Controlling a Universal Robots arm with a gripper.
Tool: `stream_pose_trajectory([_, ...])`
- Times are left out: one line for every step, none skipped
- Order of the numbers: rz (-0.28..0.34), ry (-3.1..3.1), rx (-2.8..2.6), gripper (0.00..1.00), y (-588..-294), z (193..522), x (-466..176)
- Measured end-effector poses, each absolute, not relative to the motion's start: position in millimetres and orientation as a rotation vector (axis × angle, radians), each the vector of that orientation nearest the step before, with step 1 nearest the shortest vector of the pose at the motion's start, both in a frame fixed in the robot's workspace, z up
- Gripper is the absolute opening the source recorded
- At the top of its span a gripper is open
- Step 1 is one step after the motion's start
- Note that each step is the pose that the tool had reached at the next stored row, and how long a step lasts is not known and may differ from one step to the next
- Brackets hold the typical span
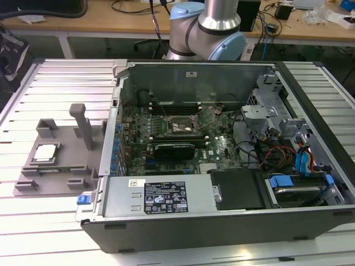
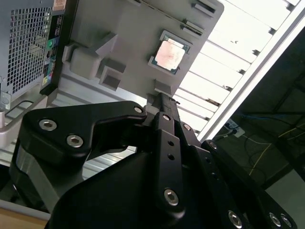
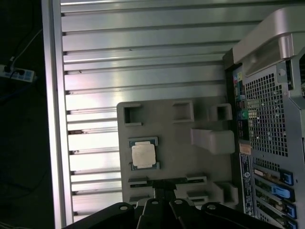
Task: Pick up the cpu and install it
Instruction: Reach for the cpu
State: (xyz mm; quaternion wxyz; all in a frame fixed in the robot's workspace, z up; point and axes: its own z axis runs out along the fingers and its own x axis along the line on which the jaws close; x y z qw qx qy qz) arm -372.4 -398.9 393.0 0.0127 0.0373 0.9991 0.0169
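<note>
The cpu (image 1: pixel 45 153), a small flat square with a silvery-grey top and a paler thin rim, lies flat on the grey tray (image 1: pixel 69 145) at the exterior view's left, beside the open case (image 1: pixel 222 227). In the first wrist view the gripper (image 3: pixel 164 184) hangs over the tray's edge, near the chip but apart from it, its jaws drawn narrow with nothing between them.

a silvery metal table (image 1: pixel 61 83) of long ribbed slats carries a grey plastic tray (image 1: pixel 69 158) with upright blocks toward the exterior view's left and, just beside it toward that view's right, a large open computer case (image 1: pixel 222 221) lying on its side.
</note>
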Motion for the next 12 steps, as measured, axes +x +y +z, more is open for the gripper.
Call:
stream_pose_trajectory([0.052,3.114,0.116,0.11,-399,393,-373])
stream_pose_trajectory([0.052,3.114,0.116,0.11,-399,393,-374])
stream_pose_trajectory([0.052,3.114,0.116,0.11,-399,393,-375])
stream_pose_trajectory([0.051,3.114,0.116,0.11,-399,393,-377])
stream_pose_trajectory([0.051,3.114,0.116,0.11,-399,393,-378])
stream_pose_trajectory([0.051,3.114,0.116,0.11,-399,393,-380])
stream_pose_trajectory([0.051,3.114,0.116,0.11,-399,393,-380])
stream_pose_trajectory([0.05,3.114,0.116,0.11,-399,393,-382])
stream_pose_trajectory([0.05,3.113,0.116,0.11,-399,393,-383])
stream_pose_trajectory([0.05,3.113,0.116,0.11,-399,393,-385])
stream_pose_trajectory([0.05,3.114,0.116,0.11,-399,393,-386])
stream_pose_trajectory([0.05,3.114,0.116,0.11,-399,393,-386])
